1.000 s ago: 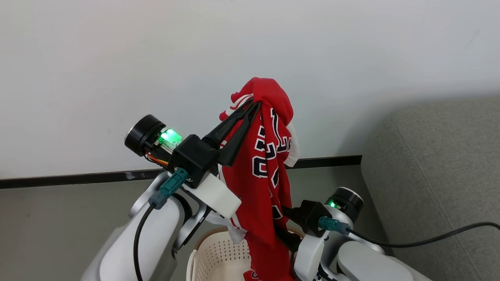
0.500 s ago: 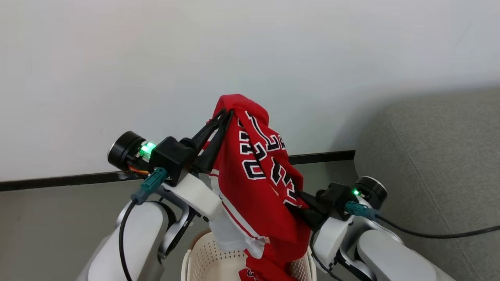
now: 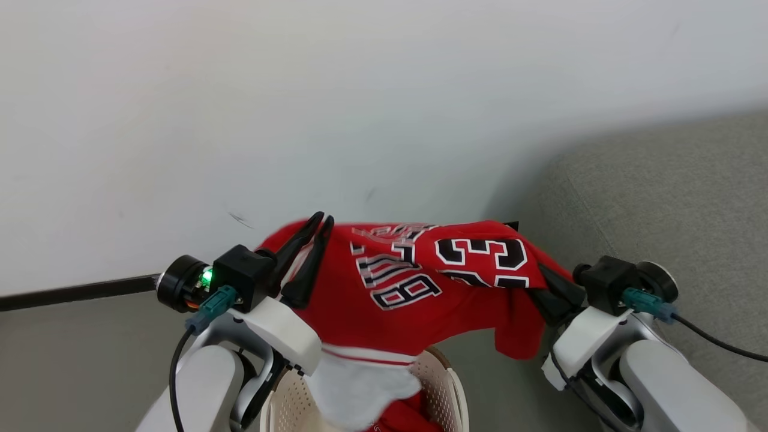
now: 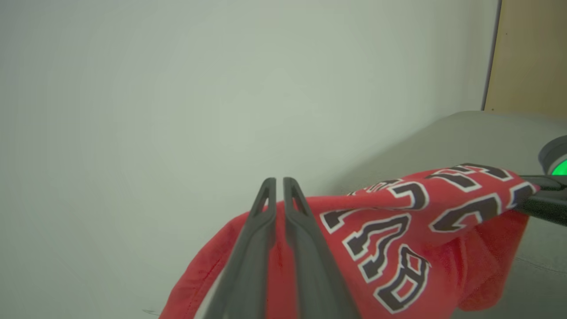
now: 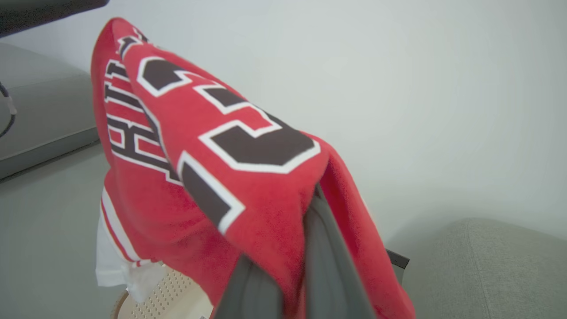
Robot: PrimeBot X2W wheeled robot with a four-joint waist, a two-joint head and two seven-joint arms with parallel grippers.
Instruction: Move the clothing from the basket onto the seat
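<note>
A red jersey (image 3: 420,282) of the clothing, with dark white-edged numbers, hangs stretched sideways between my two grippers above the basket (image 3: 451,384). My left gripper (image 3: 322,218) is opening at its left end, red cloth showing in the narrow gap between the fingers (image 4: 257,239). My right gripper (image 3: 547,281) is shut on the right end, its fingertips buried in cloth (image 5: 221,146). A white part of the jersey droops into the basket, where more red clothing (image 3: 414,414) lies. The grey seat (image 3: 672,198) is to the right.
A white wall stands close behind the jersey, with a black baseboard (image 3: 72,293) over grey floor. A black cable (image 3: 720,345) trails from my right wrist across the seat's front. A wooden panel (image 4: 531,53) rises beyond the seat.
The jersey hung down from my raised left gripper. My right gripper shut on its lower part and pulled it right while the left came down, spreading it level. The head view has shifted too.
</note>
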